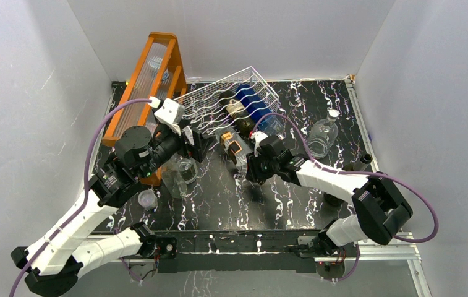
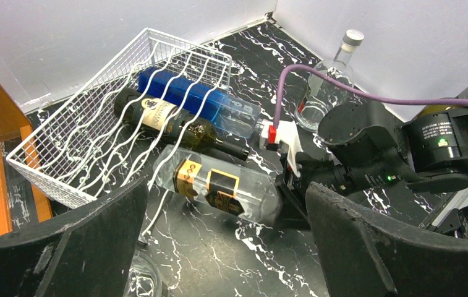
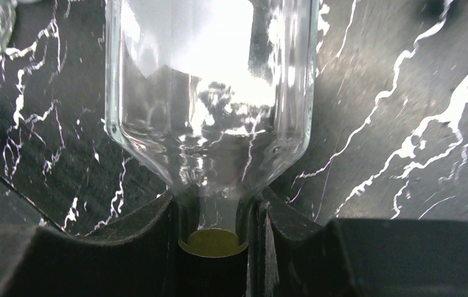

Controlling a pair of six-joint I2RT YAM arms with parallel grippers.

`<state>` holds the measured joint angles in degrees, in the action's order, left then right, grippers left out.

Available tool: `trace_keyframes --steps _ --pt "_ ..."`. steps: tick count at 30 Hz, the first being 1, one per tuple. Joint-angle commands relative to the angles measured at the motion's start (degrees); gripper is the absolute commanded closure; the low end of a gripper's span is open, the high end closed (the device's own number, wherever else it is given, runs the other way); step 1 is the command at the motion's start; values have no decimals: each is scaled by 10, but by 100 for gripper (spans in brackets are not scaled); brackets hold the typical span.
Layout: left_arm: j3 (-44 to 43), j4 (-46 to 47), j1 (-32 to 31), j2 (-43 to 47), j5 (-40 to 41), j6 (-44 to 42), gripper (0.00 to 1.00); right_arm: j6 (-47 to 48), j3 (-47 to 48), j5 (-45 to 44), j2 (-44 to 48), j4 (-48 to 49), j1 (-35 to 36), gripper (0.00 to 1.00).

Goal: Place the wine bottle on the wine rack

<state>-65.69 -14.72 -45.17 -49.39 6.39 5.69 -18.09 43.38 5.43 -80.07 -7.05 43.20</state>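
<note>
Right gripper (image 3: 216,216) clamps the neck of the clear wine bottle (image 3: 209,93), left gripper (image 2: 225,204) gapes wide; wine rack (image 2: 64,167) holds two bottles (image 2: 169,120).

The left arm (image 1: 80,219) and the right arm (image 1: 327,175) are built of smooth white shell links joined by black cylindrical motor housings. A purple cable (image 1: 104,117) loops loosely along each arm to a white angular camera mount (image 1: 169,112) at the wrist. On the right wrist a small red connector (image 2: 272,133) sits where the cable meets the white bracket, a green light (image 2: 392,178) glows on the black housing, and a round motor cap carries a printed label (image 2: 439,141), while the left gripper (image 2: 228,192) and the right gripper (image 3: 214,204) have broad, matte black fingers (image 2: 379,247) with a grainy surface.
</note>
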Motion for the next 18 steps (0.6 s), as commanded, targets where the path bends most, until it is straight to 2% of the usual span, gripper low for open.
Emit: trace_keyframes --steps 1,7,18 --pt "-18 -15 -1 -1 -6 9 2 24 66 -33 17 149 -1 100" --pt "-23 -19 -1 -17 -22 18 2 13 63 -36 7 182 -1 100" --pt "-35 -17 -1 -16 -26 16 2 -21 101 -56 -130 331 -1 100"
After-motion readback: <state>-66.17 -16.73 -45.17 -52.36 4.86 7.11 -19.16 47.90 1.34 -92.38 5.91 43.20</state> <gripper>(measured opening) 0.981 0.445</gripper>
